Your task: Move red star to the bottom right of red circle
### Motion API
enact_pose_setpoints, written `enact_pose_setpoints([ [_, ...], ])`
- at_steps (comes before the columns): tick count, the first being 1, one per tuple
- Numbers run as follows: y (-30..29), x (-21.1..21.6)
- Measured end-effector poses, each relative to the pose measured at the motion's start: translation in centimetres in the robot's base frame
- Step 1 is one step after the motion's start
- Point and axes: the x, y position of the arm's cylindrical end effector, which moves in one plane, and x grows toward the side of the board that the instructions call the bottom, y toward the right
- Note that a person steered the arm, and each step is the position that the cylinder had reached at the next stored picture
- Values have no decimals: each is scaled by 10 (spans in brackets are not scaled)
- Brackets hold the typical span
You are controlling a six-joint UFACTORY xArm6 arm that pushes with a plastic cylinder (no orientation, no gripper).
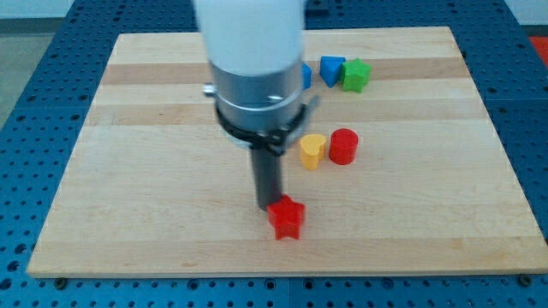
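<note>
The red star (pixel 287 219) lies on the wooden board (pixel 128 171) near the view's bottom, just right of centre. The red circle (pixel 342 146) stands up and to the right of it, touching a yellow heart-shaped block (pixel 312 151) on its left. My tip (pixel 268 206) is at the star's upper left edge, touching or nearly touching it. The star is below and left of the red circle.
A blue triangle (pixel 331 69) and a green block (pixel 356 75) sit side by side near the view's top. Another blue block (pixel 305 76) is partly hidden behind the arm's white and grey body (pixel 253 68). Blue perforated table surrounds the board.
</note>
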Motion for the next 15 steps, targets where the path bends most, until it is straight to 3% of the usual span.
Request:
enact_pose_setpoints([
  [2,-11,-12],
  [4,-93,-18],
  [5,-103,47],
  [6,-96,69],
  [7,-59,56],
  [8,26,40],
  [10,41,34],
  [12,114,32],
  [14,113,35],
  [15,150,70],
])
